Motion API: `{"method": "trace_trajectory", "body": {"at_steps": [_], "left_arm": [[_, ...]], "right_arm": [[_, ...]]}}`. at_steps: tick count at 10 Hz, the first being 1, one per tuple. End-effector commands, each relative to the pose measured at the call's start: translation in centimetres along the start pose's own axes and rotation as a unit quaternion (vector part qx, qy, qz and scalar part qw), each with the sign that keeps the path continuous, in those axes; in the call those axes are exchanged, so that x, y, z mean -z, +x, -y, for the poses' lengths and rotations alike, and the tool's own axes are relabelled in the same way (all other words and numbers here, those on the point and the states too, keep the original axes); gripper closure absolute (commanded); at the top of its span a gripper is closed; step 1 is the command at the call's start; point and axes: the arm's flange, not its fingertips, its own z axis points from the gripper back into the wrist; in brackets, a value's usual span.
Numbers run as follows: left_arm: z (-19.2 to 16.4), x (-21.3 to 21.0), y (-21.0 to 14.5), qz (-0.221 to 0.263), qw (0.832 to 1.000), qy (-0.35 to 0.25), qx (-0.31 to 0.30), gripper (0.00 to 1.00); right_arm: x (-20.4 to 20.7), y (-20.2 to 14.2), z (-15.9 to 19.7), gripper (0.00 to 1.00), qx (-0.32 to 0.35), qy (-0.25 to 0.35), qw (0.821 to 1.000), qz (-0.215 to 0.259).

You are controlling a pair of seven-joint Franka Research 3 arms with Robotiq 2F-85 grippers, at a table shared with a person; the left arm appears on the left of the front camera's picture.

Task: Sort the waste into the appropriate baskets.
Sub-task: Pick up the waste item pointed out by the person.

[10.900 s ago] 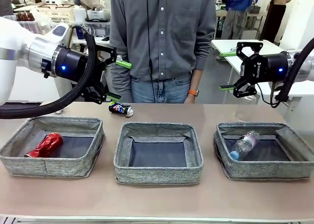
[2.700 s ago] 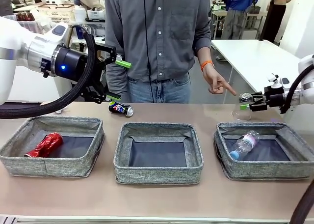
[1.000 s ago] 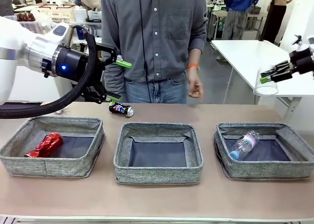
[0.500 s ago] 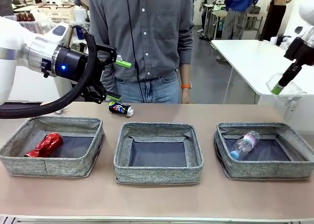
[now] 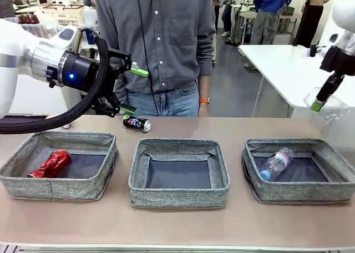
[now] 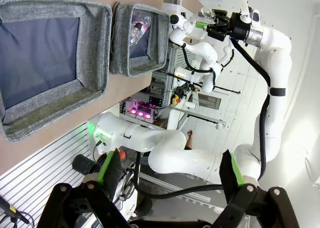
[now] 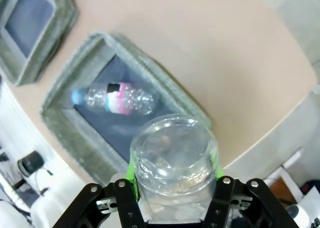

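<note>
High at the right, my right gripper (image 5: 321, 102) is shut on a short clear plastic bottle (image 5: 328, 100), above and beyond the right basket (image 5: 260, 193). In the right wrist view the held bottle (image 7: 173, 155) sits between the green pads of the right gripper (image 7: 173, 172), over that basket (image 7: 59, 113), where another clear bottle (image 7: 117, 98) lies. That bottle (image 5: 276, 163) rests on the basket floor. A red can (image 5: 51, 163) lies in the left basket (image 5: 55, 189). A dark can (image 5: 137, 122) lies on the table behind the bare middle basket (image 5: 178, 197). My left gripper (image 5: 135, 91) hangs open just above and left of the dark can.
A person in a grey shirt (image 5: 155, 36) stands at the far side, one hand (image 5: 203, 106) hanging by the table edge. In the left wrist view the open left gripper (image 6: 170, 168) looks past the middle basket (image 6: 92, 53) and the right basket (image 6: 120, 43).
My right gripper has carried the clear bottle to the right and slightly down, tilting its fingers downward. The person has shifted left. The left arm has not moved.
</note>
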Motion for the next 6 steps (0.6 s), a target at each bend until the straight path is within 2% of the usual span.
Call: {"method": "trace_trajectory", "body": {"at_steps": [1, 2, 4, 5, 6], "left_arm": [[0.1, 0.0, 0.0, 0.000, 1.000, 0.004, 0.001, 0.00], [0.1, 0.0, 0.0, 0.000, 1.000, 0.004, 0.001, 0.00], [0.1, 0.0, 0.0, 0.000, 1.000, 0.004, 0.001, 0.00], [0.1, 0.0, 0.0, 0.000, 1.000, 0.004, 0.001, 0.00], [0.1, 0.0, 0.0, 0.000, 1.000, 0.004, 0.001, 0.00]], "right_arm": [[0.2, 0.0, -0.1, 0.41, 0.000, 0.004, 1.000, -0.004], [1.1, 1.6, -0.5, 0.41, -0.019, 0.002, 0.999, 0.032], [-2.1, 7.7, -4.1, 0.41, -0.020, -0.009, 0.999, 0.023], [-3.3, 10.5, -6.0, 0.41, 0.025, 0.014, 1.000, 0.010], [-3.9, 13.8, -8.2, 0.41, 0.110, 0.065, 0.991, -0.036]]}}
